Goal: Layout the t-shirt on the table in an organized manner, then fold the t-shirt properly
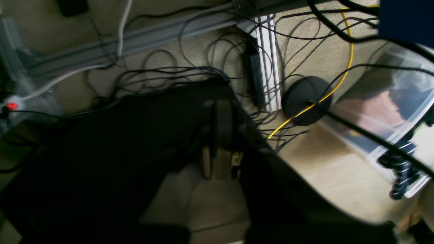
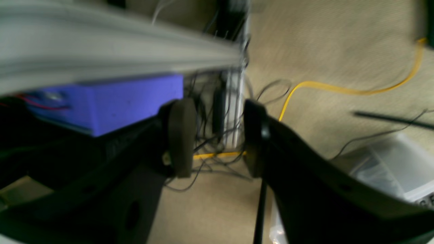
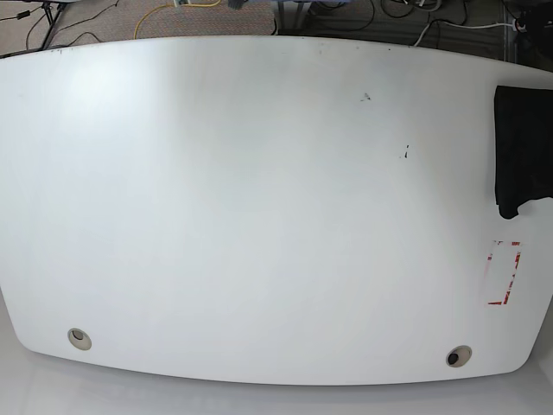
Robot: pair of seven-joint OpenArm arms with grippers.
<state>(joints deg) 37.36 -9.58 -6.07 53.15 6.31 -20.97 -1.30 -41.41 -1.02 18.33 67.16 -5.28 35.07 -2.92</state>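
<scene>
Plain black soft-fabric t-shirt point(image 3: 523, 147) hangs over right edge of large white smooth tabletop point(image 3: 259, 199), base view. Left hand point(image 1: 220, 159) clamped tight, black cloth alongside, grip unclear. Right hand point(image 2: 217, 135) parted, nothing between pads, yellow cable point(image 2: 339, 89) beyond.

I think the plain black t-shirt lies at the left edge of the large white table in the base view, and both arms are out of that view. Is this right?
Not quite. In the base view the plain black fabric t-shirt lies at the right edge of the large white table, not the left. Both arms are indeed out of that view.
</scene>
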